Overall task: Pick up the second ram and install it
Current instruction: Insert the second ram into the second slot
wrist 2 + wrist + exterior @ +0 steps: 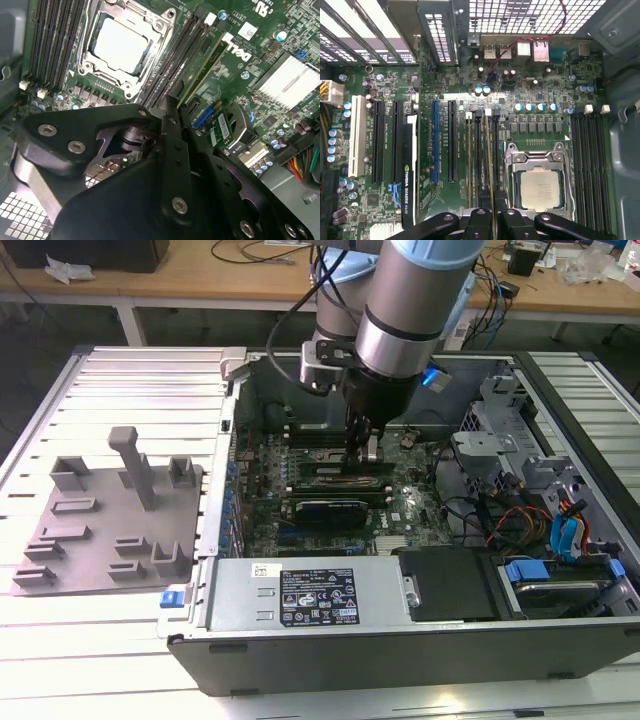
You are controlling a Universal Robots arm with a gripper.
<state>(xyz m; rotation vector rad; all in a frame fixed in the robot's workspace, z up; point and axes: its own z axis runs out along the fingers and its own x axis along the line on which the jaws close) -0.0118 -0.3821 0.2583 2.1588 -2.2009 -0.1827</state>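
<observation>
Inside the open case (420, 640), the gripper (491, 212) pinches the second ram (490, 165) edge-on over its slot.

Grey holder plate (105, 520) with upright pegs beside the open computer case (400, 640); CPU chip in its socket (540, 186).

Second ram (491, 165), your thin green stick seen edge-on, standing upright on its long edge, down among the dark memory slots just beside the CPU socket (540, 186), its middle pinched between closed black fingers (482, 220)
</observation>
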